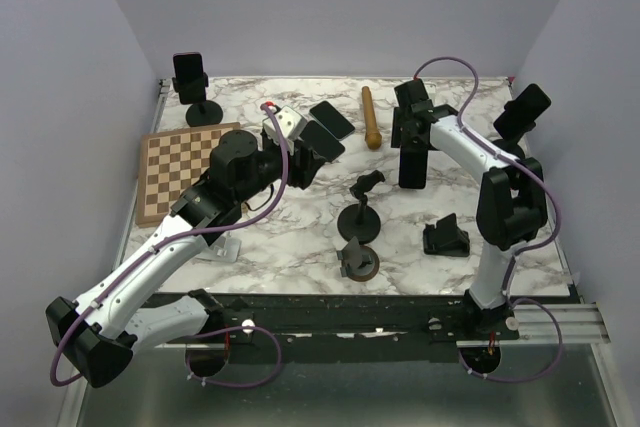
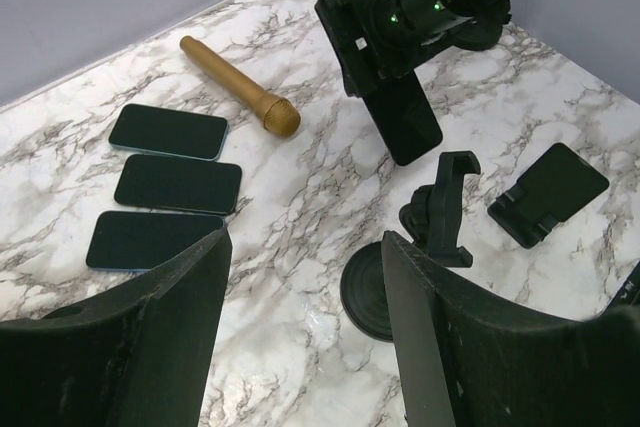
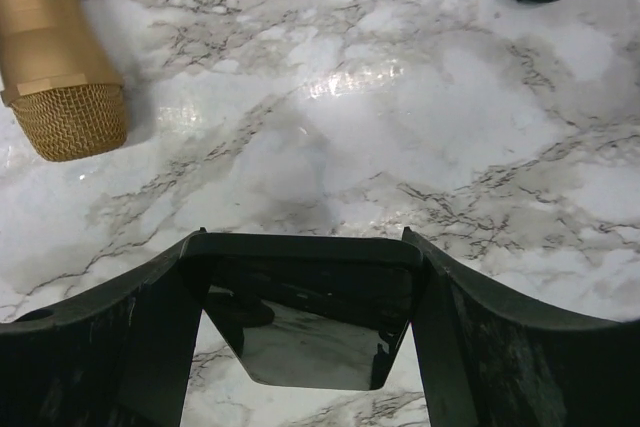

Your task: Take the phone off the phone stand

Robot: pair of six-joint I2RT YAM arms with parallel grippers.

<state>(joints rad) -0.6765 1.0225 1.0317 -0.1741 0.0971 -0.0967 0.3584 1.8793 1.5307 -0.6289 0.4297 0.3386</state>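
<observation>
The phone (image 2: 405, 122) is already clear of the clamp phone stand (image 2: 440, 217). It hangs upright in the right gripper (image 3: 300, 287), whose jaws clasp its long edges above the marble worktop (image 2: 300, 177). The stand sits empty just beside it.

What likely remains is setting it down. Carry it away from the stand's upright arm so the lower edge doesn't clip it. Tilt it flat over bare marble near the row of three phones (image 2: 175, 184), clear of the microphone (image 2: 240, 87), and let go only once it rests.

The left gripper (image 2: 305, 287) hovers with jaws spread and nothing between them, and should stay out of the way.
</observation>
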